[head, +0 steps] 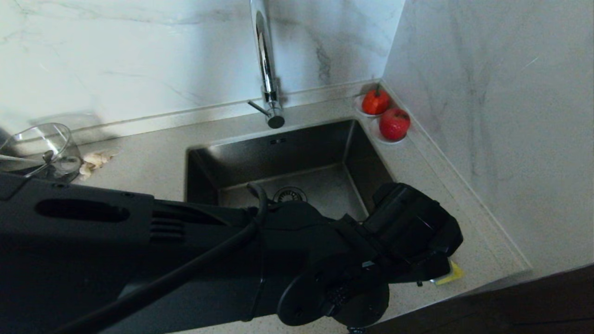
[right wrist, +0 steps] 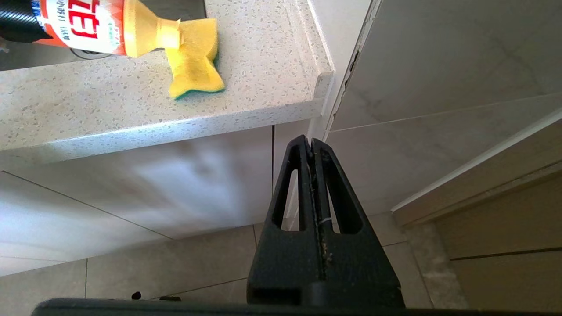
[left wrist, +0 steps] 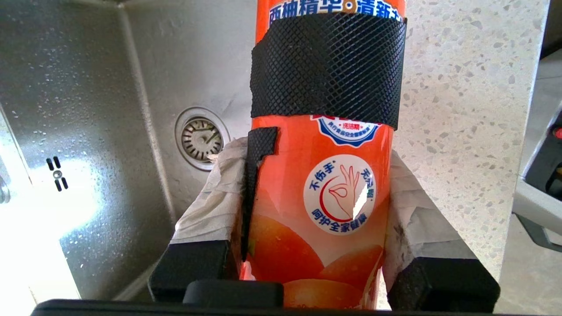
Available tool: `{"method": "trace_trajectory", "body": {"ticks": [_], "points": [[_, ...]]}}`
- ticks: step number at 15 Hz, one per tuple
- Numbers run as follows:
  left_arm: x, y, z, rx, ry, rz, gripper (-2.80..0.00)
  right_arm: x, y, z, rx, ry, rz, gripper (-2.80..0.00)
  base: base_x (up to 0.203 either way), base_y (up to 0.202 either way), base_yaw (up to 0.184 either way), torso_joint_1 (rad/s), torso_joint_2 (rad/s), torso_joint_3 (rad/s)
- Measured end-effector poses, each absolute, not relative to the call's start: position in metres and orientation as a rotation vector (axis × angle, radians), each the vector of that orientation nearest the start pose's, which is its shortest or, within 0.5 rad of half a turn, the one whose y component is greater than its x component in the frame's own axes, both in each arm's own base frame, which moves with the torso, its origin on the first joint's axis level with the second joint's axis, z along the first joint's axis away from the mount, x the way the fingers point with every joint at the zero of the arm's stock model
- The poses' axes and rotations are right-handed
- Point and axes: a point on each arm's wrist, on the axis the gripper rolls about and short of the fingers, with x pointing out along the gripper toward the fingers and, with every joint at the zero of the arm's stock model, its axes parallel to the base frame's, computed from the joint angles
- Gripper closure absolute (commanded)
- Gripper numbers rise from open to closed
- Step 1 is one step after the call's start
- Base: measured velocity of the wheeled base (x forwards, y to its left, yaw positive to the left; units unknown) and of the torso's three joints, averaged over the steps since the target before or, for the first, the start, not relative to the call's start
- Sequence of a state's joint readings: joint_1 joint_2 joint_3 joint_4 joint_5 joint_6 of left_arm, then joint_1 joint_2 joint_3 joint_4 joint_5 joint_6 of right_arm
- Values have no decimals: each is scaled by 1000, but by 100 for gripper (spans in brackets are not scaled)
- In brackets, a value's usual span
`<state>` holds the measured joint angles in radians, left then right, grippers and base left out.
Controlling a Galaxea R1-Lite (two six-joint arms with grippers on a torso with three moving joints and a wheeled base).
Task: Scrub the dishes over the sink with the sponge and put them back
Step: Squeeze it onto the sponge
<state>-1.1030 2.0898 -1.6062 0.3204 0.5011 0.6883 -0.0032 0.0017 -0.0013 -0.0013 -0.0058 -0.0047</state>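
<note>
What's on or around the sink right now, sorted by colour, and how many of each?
Red: 2, fruits on saucers
Orange: 1, detergent bottle in the left claw
Yellow: 1, sponge under the bottle's nozzle
Clear: 1, glass jug
Off-white: 1, garlic pile
Total: 6

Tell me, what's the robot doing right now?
Left gripper clamped on orange soap bottle, tipped nozzle-down onto sponge on counter beside sink. Right gripper shut, parked in front of counter. No dishes in sink.
</note>
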Motion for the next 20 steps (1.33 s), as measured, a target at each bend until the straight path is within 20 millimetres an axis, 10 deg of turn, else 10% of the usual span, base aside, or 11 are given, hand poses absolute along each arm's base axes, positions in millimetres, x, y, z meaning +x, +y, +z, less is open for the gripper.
{"method": "trace_trajectory", "body": {"ticks": [20], "points": [[189,-351,189,1163,379,-740,0,-23,0,76,-4,0,-9,0,0,0,0,0,0,0]]}}
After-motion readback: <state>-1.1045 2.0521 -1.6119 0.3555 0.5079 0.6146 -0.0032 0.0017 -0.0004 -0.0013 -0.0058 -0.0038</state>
